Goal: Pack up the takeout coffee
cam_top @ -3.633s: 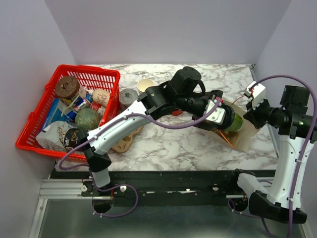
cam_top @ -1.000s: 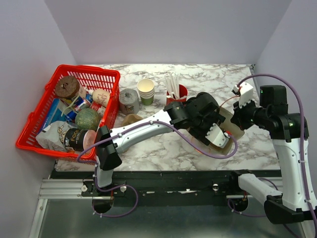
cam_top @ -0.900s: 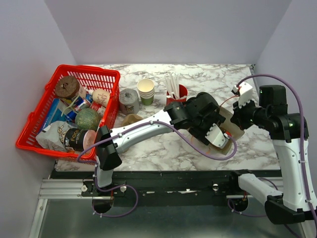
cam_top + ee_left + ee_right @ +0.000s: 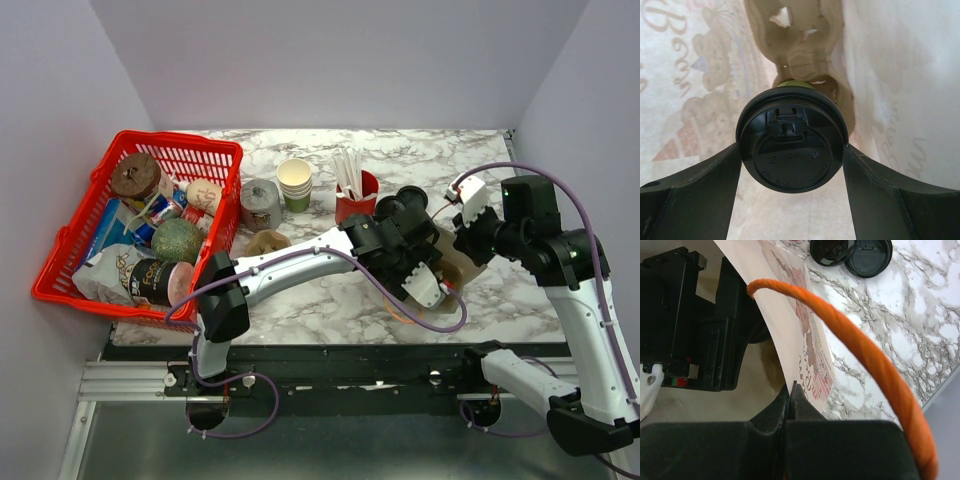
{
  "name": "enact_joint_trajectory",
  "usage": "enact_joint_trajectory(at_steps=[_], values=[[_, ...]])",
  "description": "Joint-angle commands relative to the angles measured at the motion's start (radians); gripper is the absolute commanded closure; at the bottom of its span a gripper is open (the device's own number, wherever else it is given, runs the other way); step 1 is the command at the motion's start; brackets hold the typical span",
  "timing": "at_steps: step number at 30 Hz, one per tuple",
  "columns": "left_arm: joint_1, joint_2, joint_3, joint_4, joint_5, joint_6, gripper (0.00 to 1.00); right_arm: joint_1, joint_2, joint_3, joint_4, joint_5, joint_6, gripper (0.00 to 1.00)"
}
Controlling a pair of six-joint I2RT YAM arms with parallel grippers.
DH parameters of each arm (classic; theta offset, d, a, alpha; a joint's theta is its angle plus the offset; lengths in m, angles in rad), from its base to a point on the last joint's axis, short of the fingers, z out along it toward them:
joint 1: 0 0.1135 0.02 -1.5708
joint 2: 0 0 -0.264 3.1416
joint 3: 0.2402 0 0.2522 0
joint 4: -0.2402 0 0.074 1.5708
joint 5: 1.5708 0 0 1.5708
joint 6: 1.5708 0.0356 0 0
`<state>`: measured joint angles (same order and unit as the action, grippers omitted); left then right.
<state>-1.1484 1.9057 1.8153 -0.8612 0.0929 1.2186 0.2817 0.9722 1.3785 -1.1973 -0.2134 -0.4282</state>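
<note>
The takeout coffee (image 4: 791, 140) shows its round black lid and a sliver of olive-green wall in the left wrist view. It sits deep inside a cream printed paper bag (image 4: 462, 262), in front of a brown cardboard cup carrier (image 4: 795, 40). My left gripper (image 4: 791, 150) reaches into the bag, and both fingers touch the lid's rim on either side. In the top view the left gripper (image 4: 425, 283) and the cup are buried in the bag. My right gripper (image 4: 791, 387) is shut on the bag's (image 4: 785, 315) upper edge, beside the orange handle (image 4: 855, 350).
A red basket (image 4: 62, 235) full of groceries stands at the left. Stacked paper cups (image 4: 295, 183), a red cup of straws (image 4: 352, 195), a grey roll (image 4: 260, 203) and a brown piece (image 4: 268, 241) sit mid-table. Loose black lids (image 4: 852, 252) lie near the bag.
Earlier, the left gripper carried the green cup into the bag. Over the last second both arms shifted slightly left; the right gripper still pinches the bag's edge.
</note>
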Motion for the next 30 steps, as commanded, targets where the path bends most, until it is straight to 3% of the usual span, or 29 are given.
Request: enact_joint_trajectory(at_steps=[1, 11, 30], values=[[-0.002, -0.014, 0.018, -0.061, -0.013, -0.014, 1.0, 0.019, -0.013, 0.025, 0.056, 0.04, 0.022, 1.0], [0.007, -0.045, -0.057, 0.023, -0.005, -0.065, 1.0, 0.019, 0.008, 0.094, 0.041, 0.016, 0.028, 0.99], [0.007, -0.03, -0.132, 0.185, -0.013, -0.071, 1.0, 0.019, -0.033, -0.036, -0.015, -0.219, 0.023, 0.99]])
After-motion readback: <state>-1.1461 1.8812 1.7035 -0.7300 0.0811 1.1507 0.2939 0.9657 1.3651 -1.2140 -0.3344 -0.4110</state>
